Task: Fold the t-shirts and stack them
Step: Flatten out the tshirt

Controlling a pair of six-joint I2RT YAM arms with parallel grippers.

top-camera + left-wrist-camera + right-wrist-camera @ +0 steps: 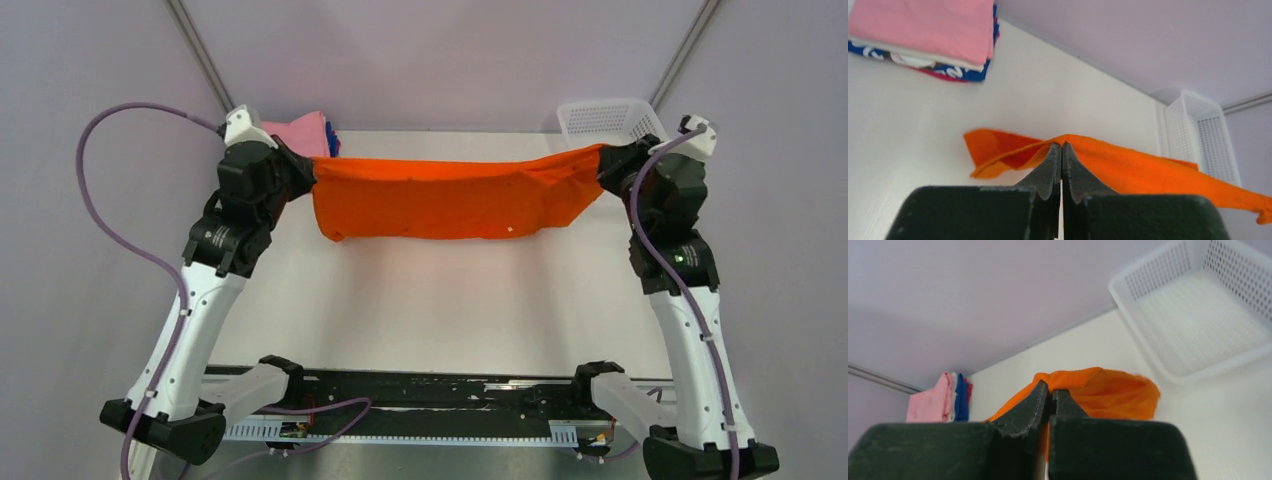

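Observation:
The orange t-shirt hangs stretched between both grippers above the far half of the table. My left gripper is shut on its left end; the left wrist view shows the cloth pinched at the fingertips. My right gripper is shut on its right end, with bunched cloth past the tips. A folded stack with the pink shirt on top, over white and blue ones, lies at the far left behind the left gripper.
A white mesh basket stands at the far right corner of the table, close behind the right gripper; it looks empty in the right wrist view. Purple cables loop beside both arms.

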